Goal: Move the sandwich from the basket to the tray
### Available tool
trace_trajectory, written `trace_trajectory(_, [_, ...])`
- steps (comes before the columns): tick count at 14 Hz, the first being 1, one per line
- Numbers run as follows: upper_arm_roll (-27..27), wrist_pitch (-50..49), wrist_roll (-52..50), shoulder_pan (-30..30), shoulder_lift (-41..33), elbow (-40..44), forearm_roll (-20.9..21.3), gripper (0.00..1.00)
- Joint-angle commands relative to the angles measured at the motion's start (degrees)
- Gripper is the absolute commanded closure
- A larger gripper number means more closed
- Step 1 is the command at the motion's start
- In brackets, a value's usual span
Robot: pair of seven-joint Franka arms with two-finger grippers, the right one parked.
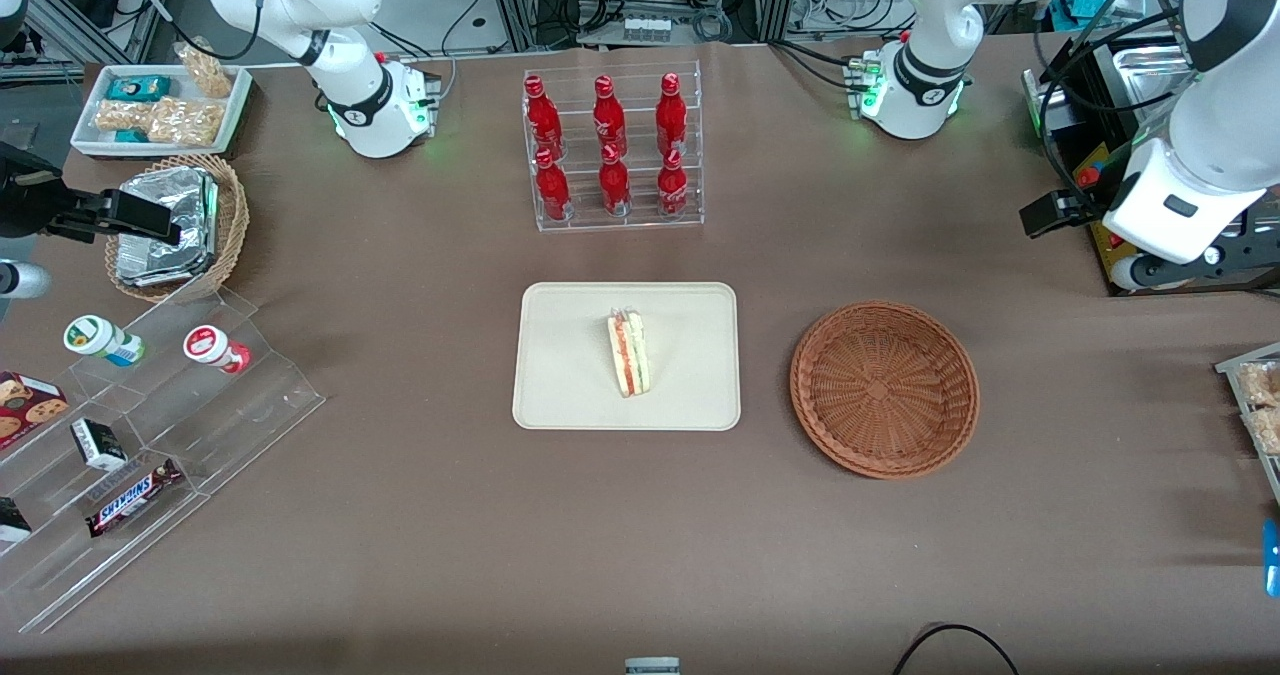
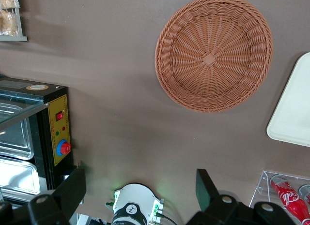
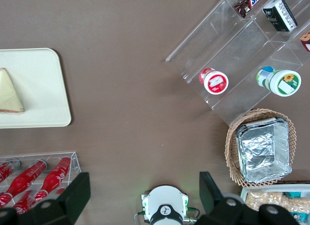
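- While the basket [image 1: 884, 388] lies bare on the brown table, nearest the front camera, the tray [image 1: 570, 375] lies beside it, apart, toward the parked arm's end.
- Sandwich [image 1: 628, 353]: on the tray near its middle, standing on edge, red and green filling showing.
- Acrylic rack of red bottles [image 1: 611, 145]: farther from the camera than the tray.
- Gripper [image 2: 140, 188]: raised well above the table at the working arm's end, beside a metal appliance [image 2: 29, 133]; fingers [image 2: 72, 186] spread wide, holding nothing.
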Motion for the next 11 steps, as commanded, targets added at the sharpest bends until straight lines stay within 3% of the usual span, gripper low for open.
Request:
trace_trajectory(1, [-0.06,-0.89,0.41,0.02,-0.35,1.36,-0.55,0.00])
trace_trajectory(5, [0.81,-0.72,0.68,0.19,-0.44,1.45,-3.52,0.00])
trace_trajectory(11, [1.44,-0.72,0.77,0.02,-0.26,1.45,-3.53,0.00])
